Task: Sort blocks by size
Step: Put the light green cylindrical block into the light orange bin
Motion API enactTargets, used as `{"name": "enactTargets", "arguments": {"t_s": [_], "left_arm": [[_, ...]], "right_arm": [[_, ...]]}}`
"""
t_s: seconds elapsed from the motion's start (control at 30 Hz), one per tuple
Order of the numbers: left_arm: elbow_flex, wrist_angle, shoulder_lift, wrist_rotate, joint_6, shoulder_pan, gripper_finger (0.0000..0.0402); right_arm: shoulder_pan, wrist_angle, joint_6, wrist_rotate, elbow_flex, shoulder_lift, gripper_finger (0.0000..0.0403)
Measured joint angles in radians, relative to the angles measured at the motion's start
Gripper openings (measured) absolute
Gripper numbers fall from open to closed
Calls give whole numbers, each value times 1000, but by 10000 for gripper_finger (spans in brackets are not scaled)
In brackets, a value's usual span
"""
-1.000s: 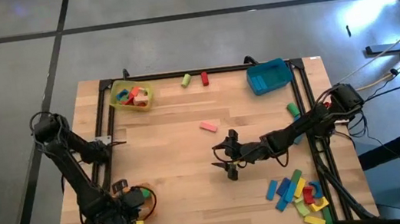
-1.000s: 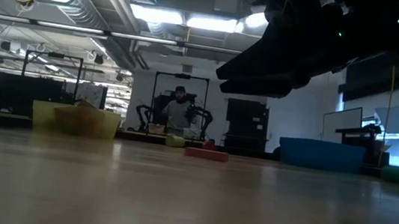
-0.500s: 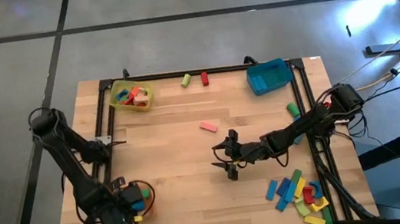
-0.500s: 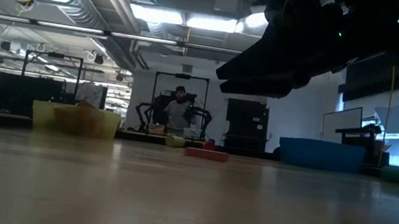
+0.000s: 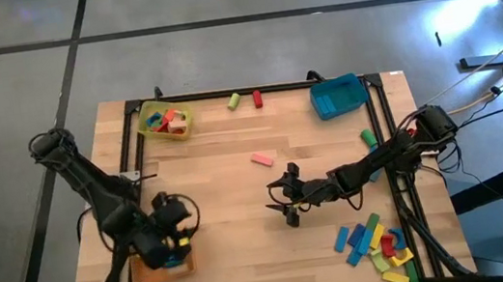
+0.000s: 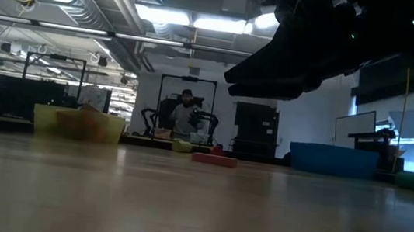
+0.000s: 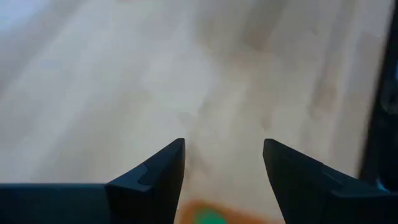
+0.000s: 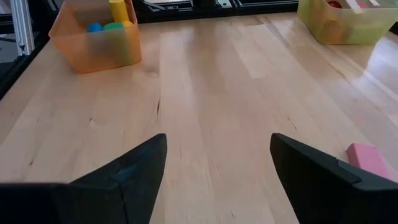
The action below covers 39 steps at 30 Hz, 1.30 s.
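My left gripper [image 5: 182, 220] [image 7: 224, 155] hangs open and empty at the near left, just past the far rim of the orange tray [image 5: 159, 268]. That tray [image 8: 96, 38] holds blue, green and yellow blocks; a green one [image 7: 209, 218] shows below my left fingers. My right gripper [image 5: 284, 200] [image 8: 217, 149] stands open and empty over mid-table. A pink block [image 5: 262, 159] [image 8: 368, 155] lies flat on the table just beyond it. More blocks lie in a pile [image 5: 377, 241] at the near right.
A yellow tray [image 5: 164, 121] with blocks stands at the far left and a blue tray [image 5: 338, 95] at the far right. A green cylinder [image 5: 235, 100] and a red one [image 5: 258, 98] lie between them. A green block [image 5: 368, 137] lies by the right rail.
My left gripper has risen from over the orange tray and swung toward the table's far edge and a little to the right, uncovering the tray. My right arm has kept still.
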Motion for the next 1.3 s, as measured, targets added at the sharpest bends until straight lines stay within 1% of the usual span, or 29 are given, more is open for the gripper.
{"name": "enactTargets", "arguments": {"t_s": [0.2, 0.33, 0.43, 0.6, 0.77, 0.87, 1.0, 1.13, 1.3], "left_arm": [[0, 23, 0, -44, 144, 149, 198], [0, 107, 0, -51, 307, 254, 198], [0, 192, 1, -51, 433, 335, 198], [0, 279, 2, -51, 575, 480, 198], [0, 346, 21, -51, 675, 638, 198], [0, 398, 58, -49, 728, 729, 198], [0, 492, 134, -17, 795, 840, 198], [0, 598, 223, 43, 845, 942, 198], [0, 725, 342, 125, 880, 1063, 198]], "right_arm": [[0, -1, -1, 1, 0, 0, 289], [0, -3, -1, 1, 0, -1, 289], [0, -24, -2, 2, 0, -29, 289], [2, -141, 2, 72, 0, -108, 289], [2, -287, 63, 142, 0, -148, 289], [2, -380, 115, 204, 0, -148, 289], [2, -483, 188, 272, 0, -148, 289], [2, -527, 232, 288, -1, -148, 289], [2, -539, 238, 288, -1, -148, 289]]}}
